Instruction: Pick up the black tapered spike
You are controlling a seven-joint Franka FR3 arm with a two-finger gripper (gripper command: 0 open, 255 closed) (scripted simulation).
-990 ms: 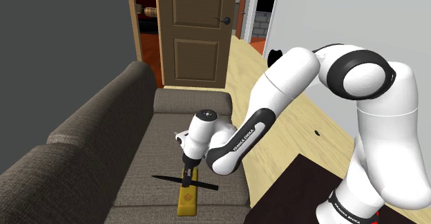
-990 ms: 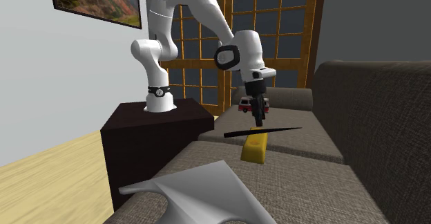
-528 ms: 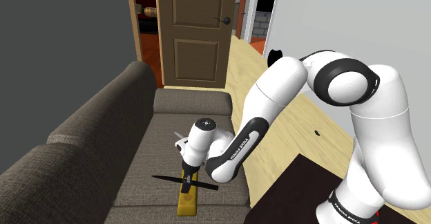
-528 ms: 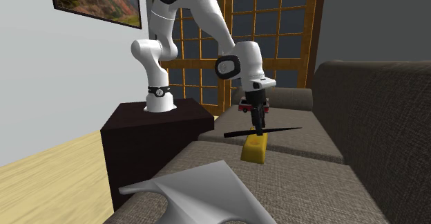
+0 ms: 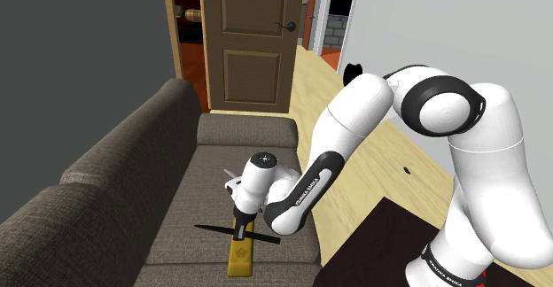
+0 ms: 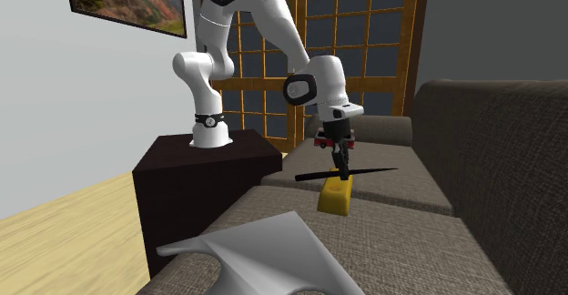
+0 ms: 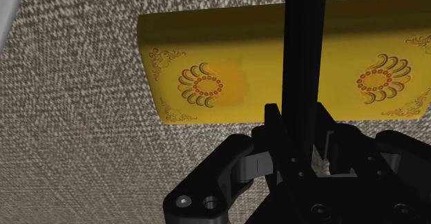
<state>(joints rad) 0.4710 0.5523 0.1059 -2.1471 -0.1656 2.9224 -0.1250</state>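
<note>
Shoulder view: jaws down over the mid-length of the black tapered spike (image 5: 213, 229), which lies crosswise on a yellow block (image 5: 239, 259) on the sofa seat (image 5: 213, 161).
Second exterior view: black tapered spike (image 6: 373, 170) near level atop the yellow block (image 6: 335, 196); jaws meet it from above.
Wrist view: jaws narrow, pressed against both sides of the black tapered spike (image 7: 304, 50), clasping it; patterned yellow block (image 7: 207, 84) beneath.

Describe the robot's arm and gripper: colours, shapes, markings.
The white arm has rounded, tube-like links with dark bands at its joints. Black FRANKA EMIKA lettering runs along the forearm link. The all-black two-finger gripper has blocky fingers and a body with small round screw holes.
</note>
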